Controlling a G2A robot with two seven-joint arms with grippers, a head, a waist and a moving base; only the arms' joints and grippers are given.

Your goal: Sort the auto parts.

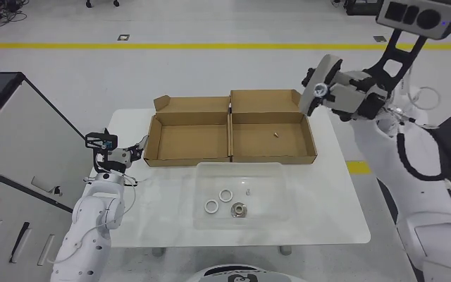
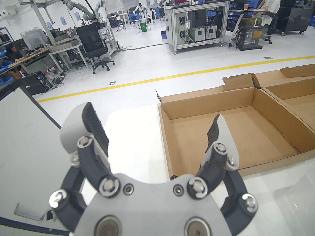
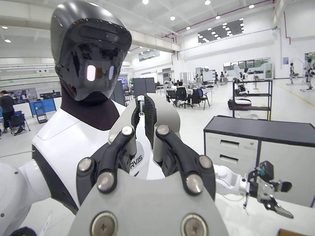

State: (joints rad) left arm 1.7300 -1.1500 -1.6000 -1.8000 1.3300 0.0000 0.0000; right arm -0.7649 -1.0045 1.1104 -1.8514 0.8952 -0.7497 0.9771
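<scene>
Parts left to sort lie in the tray (image 1: 268, 211) at the table's near side: two white rings (image 1: 225, 195), a metal nut (image 1: 239, 209) and a small screw (image 1: 249, 189). My right gripper (image 3: 144, 104) is clamped on a small threaded bolt (image 3: 140, 104). It is held high off the right box's (image 1: 261, 144) far right corner, with the wrist turned back toward the robot.

I judge this to be the carry to that box, where one small brass piece (image 1: 276, 132) already lies. To do it well I would turn the wrist downward, bring the bolt over the box floor, and get low inside the walls before letting go, since a bolt this small could bounce or roll out.

The box's raised back flap is the edge to clear. My left gripper (image 2: 153, 121) has its jaws apart, holding nothing, just outside the left box (image 1: 190, 141), and it does not block the route.
</scene>
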